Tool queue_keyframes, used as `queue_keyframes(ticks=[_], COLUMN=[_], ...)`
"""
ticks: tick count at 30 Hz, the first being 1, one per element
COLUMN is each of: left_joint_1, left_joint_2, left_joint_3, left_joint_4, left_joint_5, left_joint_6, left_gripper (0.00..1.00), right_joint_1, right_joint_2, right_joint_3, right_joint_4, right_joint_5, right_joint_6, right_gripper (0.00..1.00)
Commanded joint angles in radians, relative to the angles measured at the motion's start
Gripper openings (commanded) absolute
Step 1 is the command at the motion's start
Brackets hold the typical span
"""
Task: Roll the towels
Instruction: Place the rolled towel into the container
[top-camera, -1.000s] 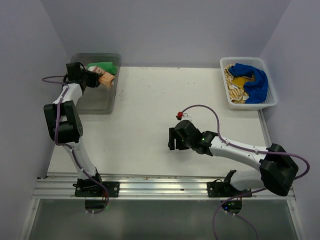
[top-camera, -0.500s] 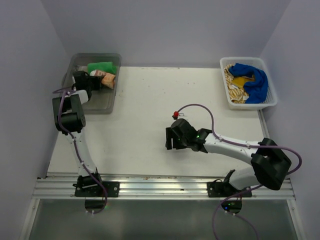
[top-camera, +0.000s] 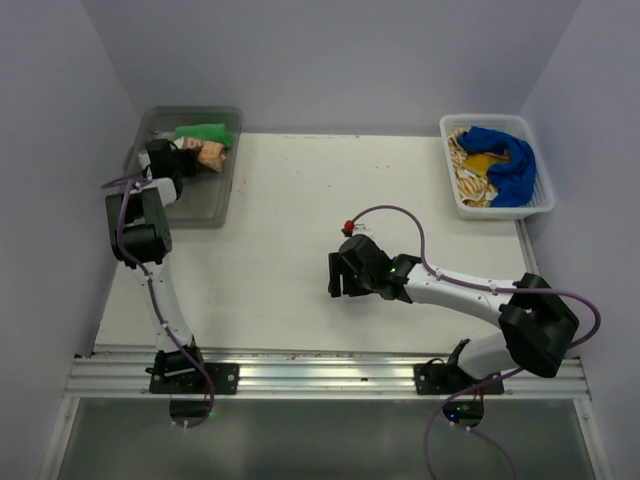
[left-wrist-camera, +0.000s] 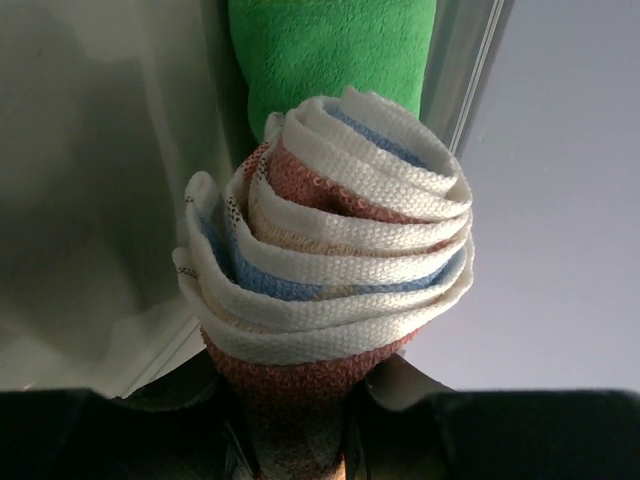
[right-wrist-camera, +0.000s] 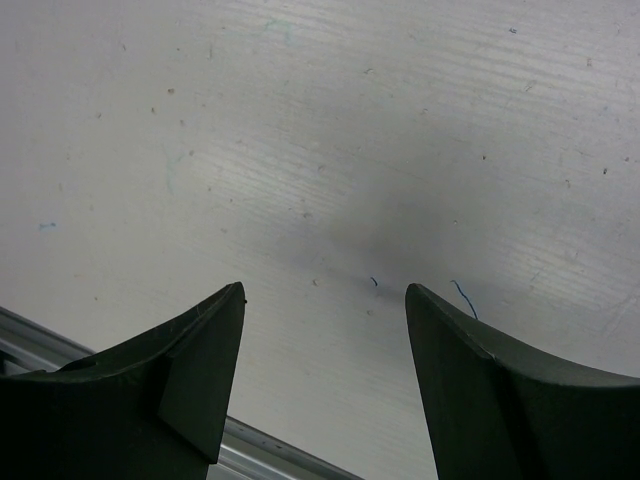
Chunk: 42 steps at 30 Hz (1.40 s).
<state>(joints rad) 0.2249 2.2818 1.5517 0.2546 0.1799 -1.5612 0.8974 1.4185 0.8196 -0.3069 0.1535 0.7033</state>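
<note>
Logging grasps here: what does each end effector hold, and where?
Left end effector clamps the rolled orange-and-white towel across the roll's lower part; right end effector holds nothing.

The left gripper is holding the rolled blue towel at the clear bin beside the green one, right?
No: the left gripper holds the rolled orange-and-white towel, not blue, at the clear bin beside the green towel; the left wrist view shows it.

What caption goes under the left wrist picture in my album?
Left gripper holding a rolled orange-and-white towel, swirl facing us, green towel beyond it in the clear bin.
</note>
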Motion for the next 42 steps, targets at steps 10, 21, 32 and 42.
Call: queue_keyframes(ticks=[10,21,32,42], left_joint_1=[0.011,0.008,0.008,0.011], left_joint_2=[0.105,0.116,0.056,-0.002], left_joint_3=[0.165,0.111,0.126,0.163], left_joint_4=[-0.037,-0.023,-0.170,-0.405], left_joint_5=[-0.048,-0.007,0.009,0.010], left_joint_6=[0.020,0.013,0.061,0.168], left_gripper=[0.28,0.66,0.84,0.88], right_joint_1=[0.000,0.000,0.000,-0.002], right_joint_2=[0.028,0.028,0.008,-0.049], right_joint_3=[0.050,0.050,0.049,0.010], right_joint_4=[-0.009,0.000,0.005,0.011], right_joint_5=[-0.011,-0.008,-0.006,0.000], right_joint_6=[-0.007,-0.005,-0.004,0.009], right_gripper=[0.69,0.69,0.69,0.69])
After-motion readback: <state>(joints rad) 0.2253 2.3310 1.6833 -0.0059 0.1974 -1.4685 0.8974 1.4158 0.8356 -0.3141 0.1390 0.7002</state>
